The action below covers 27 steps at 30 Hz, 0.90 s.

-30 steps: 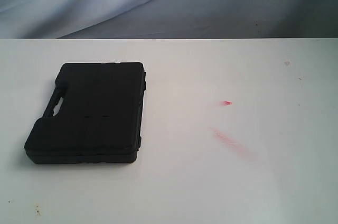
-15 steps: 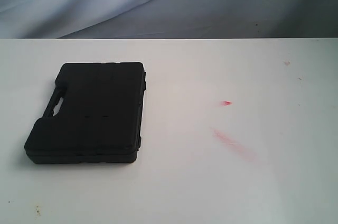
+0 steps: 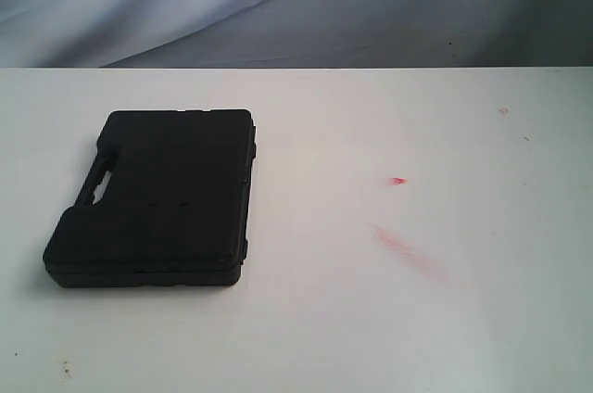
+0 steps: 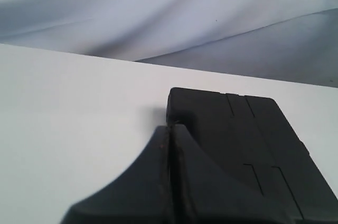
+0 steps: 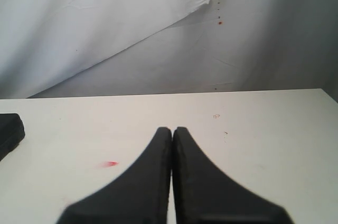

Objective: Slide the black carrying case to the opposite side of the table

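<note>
The black carrying case (image 3: 157,198) lies flat on the left part of the white table (image 3: 371,319), its handle cut-out on its left side. Neither arm shows in the exterior view. In the left wrist view my left gripper (image 4: 170,127) is shut and empty, its tips near a corner of the case (image 4: 248,145); I cannot tell whether they touch it. In the right wrist view my right gripper (image 5: 172,129) is shut with nothing in it, over bare table (image 5: 264,145). A corner of the case (image 5: 9,129) shows at that view's edge.
Red smears (image 3: 408,249) and a small red mark (image 3: 397,181) lie right of the table's middle. A grey-white cloth backdrop (image 3: 278,4) hangs behind the table's far edge. Small specks (image 3: 65,372) dot the near left corner.
</note>
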Motion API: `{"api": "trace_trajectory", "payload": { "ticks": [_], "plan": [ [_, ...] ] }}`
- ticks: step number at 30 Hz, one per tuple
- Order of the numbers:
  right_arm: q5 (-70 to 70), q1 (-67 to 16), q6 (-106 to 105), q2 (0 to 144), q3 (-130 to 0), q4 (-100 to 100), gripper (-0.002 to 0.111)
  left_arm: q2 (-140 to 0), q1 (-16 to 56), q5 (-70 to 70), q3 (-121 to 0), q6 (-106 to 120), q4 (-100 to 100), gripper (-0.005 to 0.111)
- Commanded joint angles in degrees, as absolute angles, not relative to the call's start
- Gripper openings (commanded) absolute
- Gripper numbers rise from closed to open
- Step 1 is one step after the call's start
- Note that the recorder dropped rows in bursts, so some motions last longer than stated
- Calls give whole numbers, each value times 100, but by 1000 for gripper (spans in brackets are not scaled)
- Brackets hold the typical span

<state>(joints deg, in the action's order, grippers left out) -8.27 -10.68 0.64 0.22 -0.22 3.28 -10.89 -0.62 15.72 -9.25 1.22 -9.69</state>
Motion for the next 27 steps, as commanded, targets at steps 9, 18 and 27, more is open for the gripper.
{"api": "trace_trajectory", "payload": {
  "ticks": [9, 18, 27],
  "plan": [
    [-765, -1030, 44, 0, 0, 268, 0, -815, 178, 691, -65, -771, 377, 0],
    [-765, -1030, 44, 0, 0, 268, 0, -644, 364, 471, 0, -771, 542, 0],
    [-765, -1030, 44, 0, 0, 268, 0, -48, 364, 491, 0, -771, 413, 0]
  ]
}}
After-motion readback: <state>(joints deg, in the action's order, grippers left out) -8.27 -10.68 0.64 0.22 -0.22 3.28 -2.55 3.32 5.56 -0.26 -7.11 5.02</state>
